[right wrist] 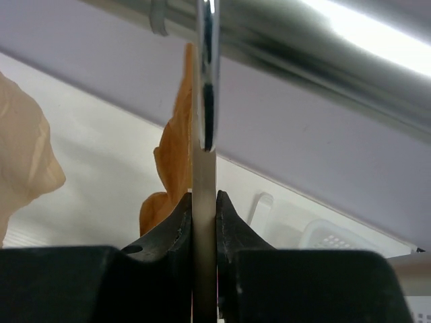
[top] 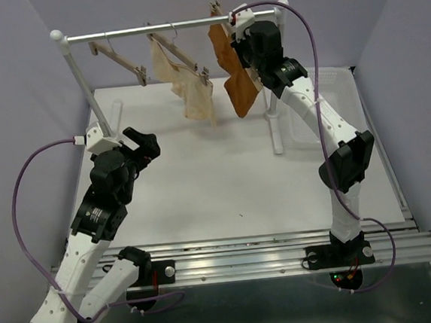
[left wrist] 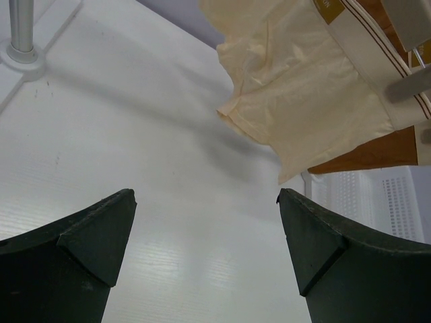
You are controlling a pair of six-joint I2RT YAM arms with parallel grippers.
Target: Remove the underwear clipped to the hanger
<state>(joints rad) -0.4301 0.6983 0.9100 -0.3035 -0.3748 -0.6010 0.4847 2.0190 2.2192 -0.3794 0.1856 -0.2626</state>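
Observation:
The rust-brown underwear [top: 236, 73] hangs from the rightmost wooden hanger [top: 218, 14] on the rail. My right gripper [top: 235, 25] is up at the rail, shut on that hanger. In the right wrist view the gripper [right wrist: 202, 195] pinches the pale bar [right wrist: 204, 161] edge-on. The metal hook [right wrist: 207, 67] rises above it and the orange fabric [right wrist: 174, 148] hangs behind. My left gripper [top: 150, 144] is open and empty high over the table. In its own view [left wrist: 205, 195] a strip of the rust underwear [left wrist: 370, 155] shows behind cream fabric.
A cream underwear [top: 186, 85] hangs from the middle hanger [top: 179, 51], close above the left gripper's view [left wrist: 303, 101]. A bare hanger [top: 120, 60] hangs at the left. The rail [top: 129, 32] stands on two posts [top: 274, 118]. A white basket [top: 331, 98] sits at right.

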